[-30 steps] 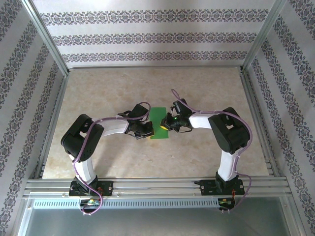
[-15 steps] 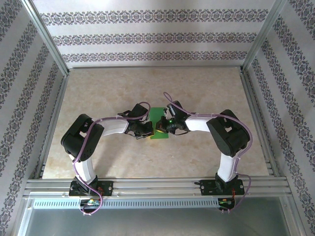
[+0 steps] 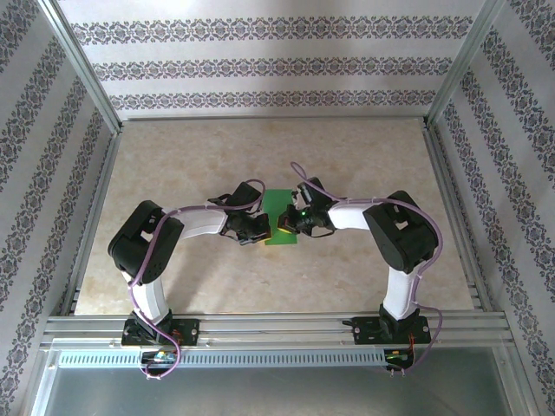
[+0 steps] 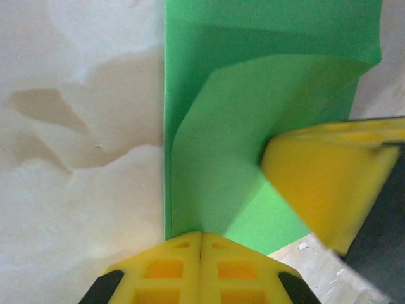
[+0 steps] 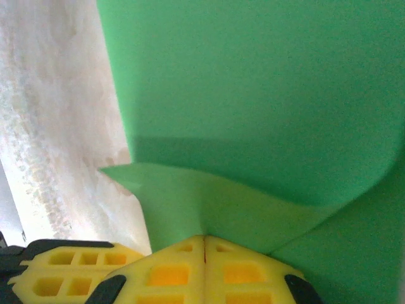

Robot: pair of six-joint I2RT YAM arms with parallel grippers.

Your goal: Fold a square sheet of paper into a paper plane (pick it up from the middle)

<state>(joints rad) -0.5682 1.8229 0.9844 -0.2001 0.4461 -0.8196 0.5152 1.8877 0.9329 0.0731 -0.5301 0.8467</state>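
Green square sheet of paper (image 3: 279, 202) lies mid-surface (image 3: 364, 156) between both arms, one flap folded over. Left claw (image 4: 201, 235) clenched, tip at the sheet's edge. Right claw (image 5: 204, 239) clenched, tip on the flap.

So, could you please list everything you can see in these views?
Paper: one, green, partly folded, mid-table between the grippers.
Table: one, beige marbled, under everything.
Walls: three, white with purple bands, around the table.
Frame: one, silver metal, along the edges.
Left arm: one, white and black, near left.
Right arm: one, white and black, near right.
Left gripper: one, yellow, shut, tip at the paper's edge.
Right gripper: one, yellow, shut, tip at a folded flap.
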